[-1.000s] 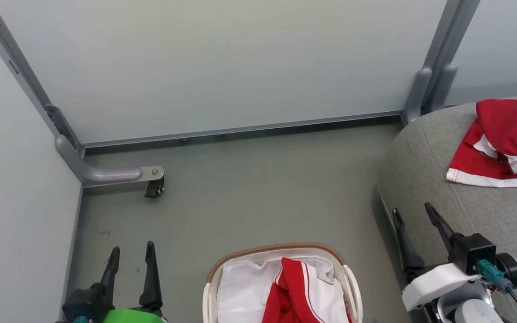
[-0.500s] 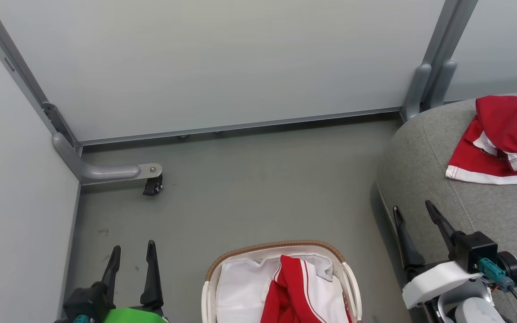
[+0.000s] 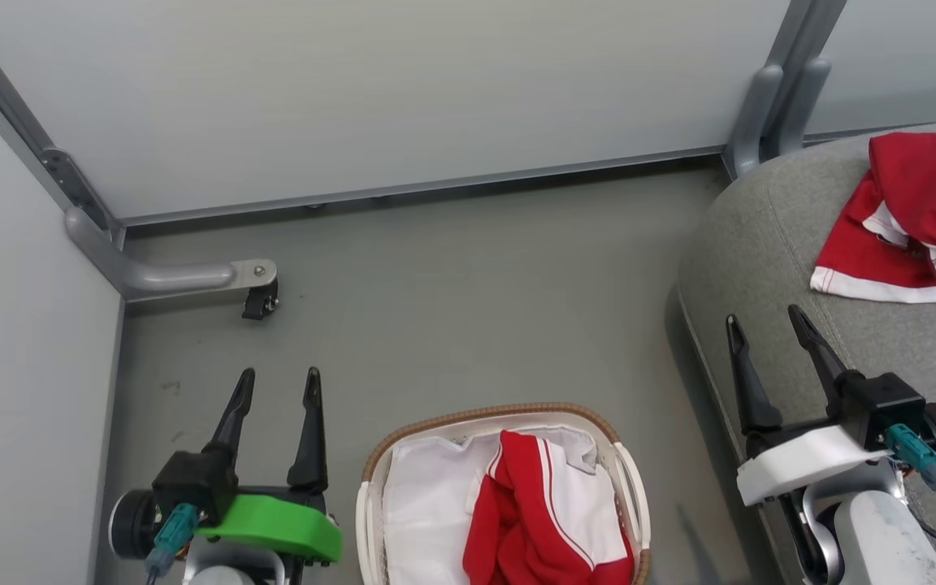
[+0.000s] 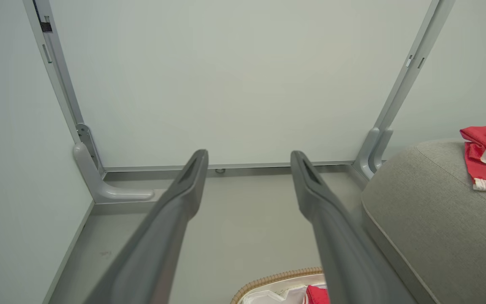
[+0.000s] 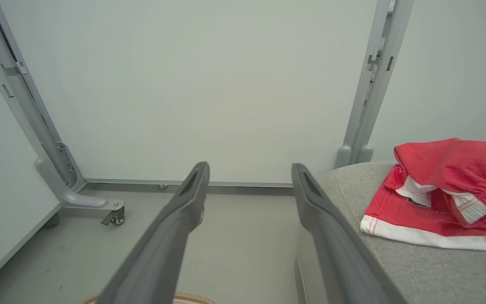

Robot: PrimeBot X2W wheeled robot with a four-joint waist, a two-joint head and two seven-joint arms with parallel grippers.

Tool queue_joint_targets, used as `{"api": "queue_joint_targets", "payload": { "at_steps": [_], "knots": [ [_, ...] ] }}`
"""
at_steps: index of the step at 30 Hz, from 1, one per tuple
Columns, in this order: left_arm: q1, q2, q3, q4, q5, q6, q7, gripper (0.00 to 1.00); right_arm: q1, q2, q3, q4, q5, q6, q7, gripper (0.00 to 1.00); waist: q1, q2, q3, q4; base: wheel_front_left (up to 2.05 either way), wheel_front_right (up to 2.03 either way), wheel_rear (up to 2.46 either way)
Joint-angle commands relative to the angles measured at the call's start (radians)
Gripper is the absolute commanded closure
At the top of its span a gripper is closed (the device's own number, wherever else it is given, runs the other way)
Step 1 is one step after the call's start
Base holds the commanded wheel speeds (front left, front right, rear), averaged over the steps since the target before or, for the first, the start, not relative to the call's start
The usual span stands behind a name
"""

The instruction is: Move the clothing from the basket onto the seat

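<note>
One red garment (image 3: 533, 520) lies bunched in the basket (image 3: 374, 479), a second garment (image 3: 915, 211) on the seat (image 3: 760, 244) right of it, left fingers (image 3: 308, 431) and right fingers (image 3: 746, 374) flanking the basket, spread, empty

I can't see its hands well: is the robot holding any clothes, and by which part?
Nothing is held. The left gripper and right gripper are both open and empty.

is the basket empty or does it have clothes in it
Not empty: a red garment with white stripes lies crumpled inside the basket, over its white liner.
</note>
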Motion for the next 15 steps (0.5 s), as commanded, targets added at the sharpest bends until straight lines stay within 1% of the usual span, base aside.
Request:
{"api": "queue_joint_targets", "payload": {
  "at_steps": [1, 7, 15],
  "knots": [
    [-0.033, 0.001, -0.011, 0.007, 0.008, -0.008, 0.000, 0.00, -0.016, -0.003, -0.005, -0.008, -0.003, -0.001, -0.002, 0.00, 0.0001, 0.0000, 0.047, -0.018, 0.00, 0.00, 0.00],
    [-0.142, 0.001, -0.097, 0.105, 0.048, -0.026, 0.000, 0.00, -0.063, -0.003, -0.023, -0.039, -0.006, -0.001, -0.002, 0.00, 0.0001, 0.0000, 0.141, -0.060, 0.00, 0.00, 0.00],
    [-0.302, 0.003, -0.253, 0.322, 0.022, -0.042, 0.000, 0.00, -0.129, -0.003, -0.019, -0.091, 0.001, -0.001, -0.002, 0.00, 0.0001, 0.0000, 0.310, -0.134, 0.00, 0.00, 0.00]
  ]
}}
